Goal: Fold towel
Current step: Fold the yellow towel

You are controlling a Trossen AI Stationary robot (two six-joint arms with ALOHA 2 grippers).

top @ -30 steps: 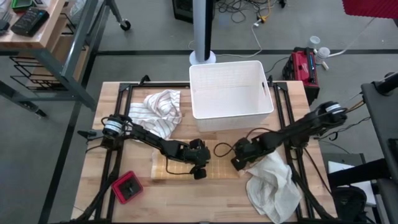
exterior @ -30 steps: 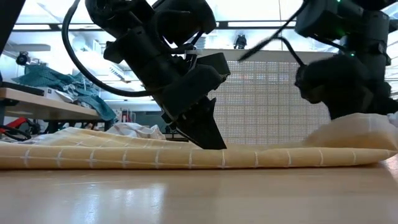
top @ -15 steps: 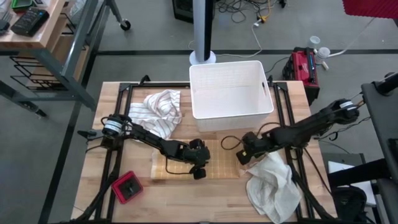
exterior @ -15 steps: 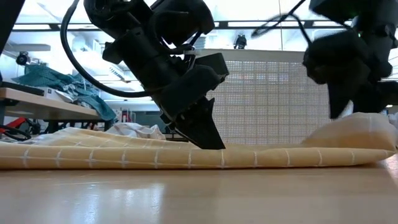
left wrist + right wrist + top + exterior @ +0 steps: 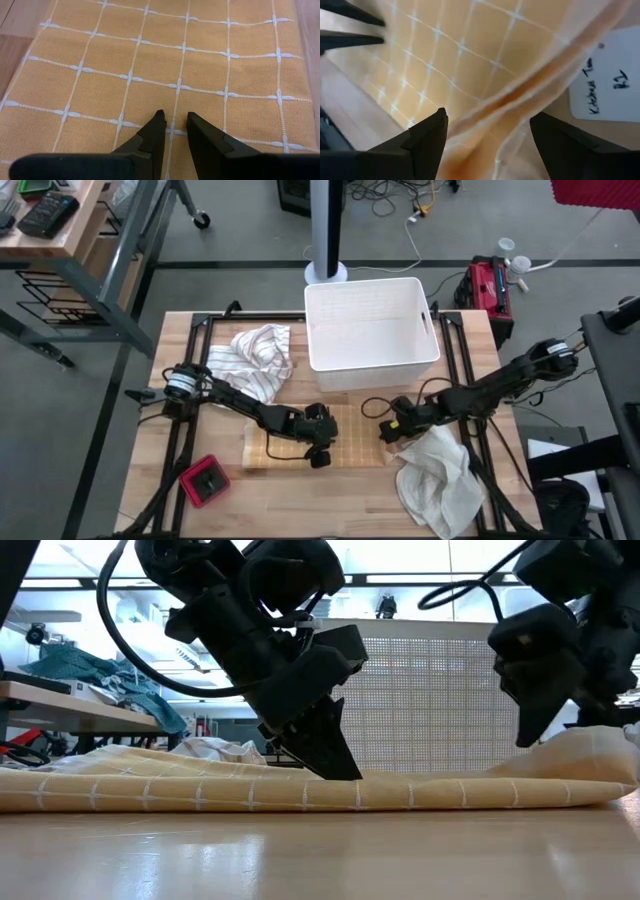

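High view: yellow towel [image 5: 290, 448] flat beneath near-closed left gripper [image 5: 319, 459]; open right gripper [image 5: 388, 432] at its edge; white basket [image 5: 371, 332] behind.

White basket [image 5: 370, 330] blocks table's far middle; striped cloth [image 5: 255, 360] far left, red box [image 5: 205, 482] near left; front centre open.

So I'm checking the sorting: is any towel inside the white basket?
No, the white basket shows only its bare bottom from above.
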